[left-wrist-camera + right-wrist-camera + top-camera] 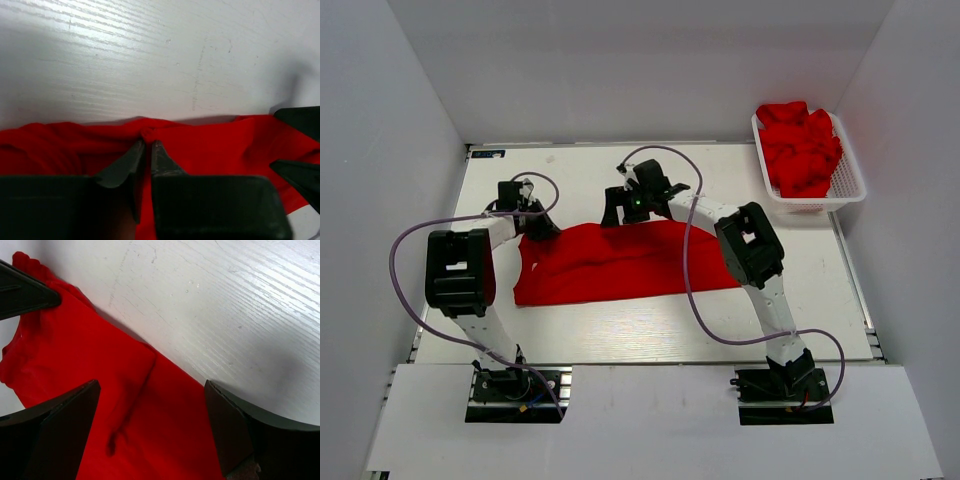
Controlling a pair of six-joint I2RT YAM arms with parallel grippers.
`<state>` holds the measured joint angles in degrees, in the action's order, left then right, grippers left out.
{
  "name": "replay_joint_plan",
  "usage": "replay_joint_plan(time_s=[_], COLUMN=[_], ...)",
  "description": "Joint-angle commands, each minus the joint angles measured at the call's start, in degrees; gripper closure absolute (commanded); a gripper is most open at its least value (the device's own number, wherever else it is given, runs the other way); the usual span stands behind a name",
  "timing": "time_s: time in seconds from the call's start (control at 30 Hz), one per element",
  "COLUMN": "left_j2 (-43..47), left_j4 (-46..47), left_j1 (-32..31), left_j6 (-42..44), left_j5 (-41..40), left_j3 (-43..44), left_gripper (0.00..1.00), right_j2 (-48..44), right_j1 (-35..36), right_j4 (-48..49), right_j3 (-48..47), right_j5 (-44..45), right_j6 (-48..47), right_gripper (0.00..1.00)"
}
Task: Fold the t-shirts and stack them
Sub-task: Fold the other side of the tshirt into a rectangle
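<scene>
One red t-shirt (620, 262) lies spread across the middle of the white table. My left gripper (537, 228) is at the shirt's far left edge. In the left wrist view it (147, 143) is shut on a small pinch of the shirt's red fabric (210, 145). My right gripper (623, 211) hovers over the shirt's far edge. In the right wrist view it (150, 385) is wide open, with the flat shirt (100, 370) under the gap and nothing held. Several more crumpled red t-shirts (800, 145) fill the basket.
The white plastic mesh basket (848, 186) stands at the back right corner of the table. Bare white tabletop (570, 180) lies beyond the shirt, up to the grey back wall. Purple cables loop off both arms.
</scene>
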<state>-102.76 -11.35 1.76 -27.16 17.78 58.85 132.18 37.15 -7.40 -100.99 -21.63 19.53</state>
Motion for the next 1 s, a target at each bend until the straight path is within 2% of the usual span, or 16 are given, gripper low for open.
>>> replay_joint_plan(time_s=[0.0, 0.1, 0.47, 0.77, 0.97], left_j2=[3.44, 5.37, 14.42, 16.19, 20.22], left_j4=[0.46, -0.16, -3.67, -6.31, -11.84], left_j1=[-0.18, -0.18, -0.18, -0.18, -0.18], left_j6=[0.53, 0.53, 1.67, 2.72, -0.96], left_j5=[1.82, 1.3, 0.76, 2.43, -2.75], left_j3=[-0.49, -1.02, -2.25, -6.72, -8.4], left_gripper=[0.82, 1.0, 1.0, 1.0, 1.0], right_j2=[-4.21, -4.65, -5.7, -7.37, -9.04], right_j1=[-0.32, -0.49, -0.5, -0.85, -1.11], right_j4=[0.63, 0.72, 0.37, -0.07, -1.03], right_j3=[1.06, 1.41, 2.82, 4.66, 5.71], right_j5=[0.8, 1.32, 2.82, 4.57, 6.07], right_j6=[0.42, 0.25, -0.02, 0.25, 0.25], right_gripper=[0.1, 0.1, 0.1, 0.1, 0.1])
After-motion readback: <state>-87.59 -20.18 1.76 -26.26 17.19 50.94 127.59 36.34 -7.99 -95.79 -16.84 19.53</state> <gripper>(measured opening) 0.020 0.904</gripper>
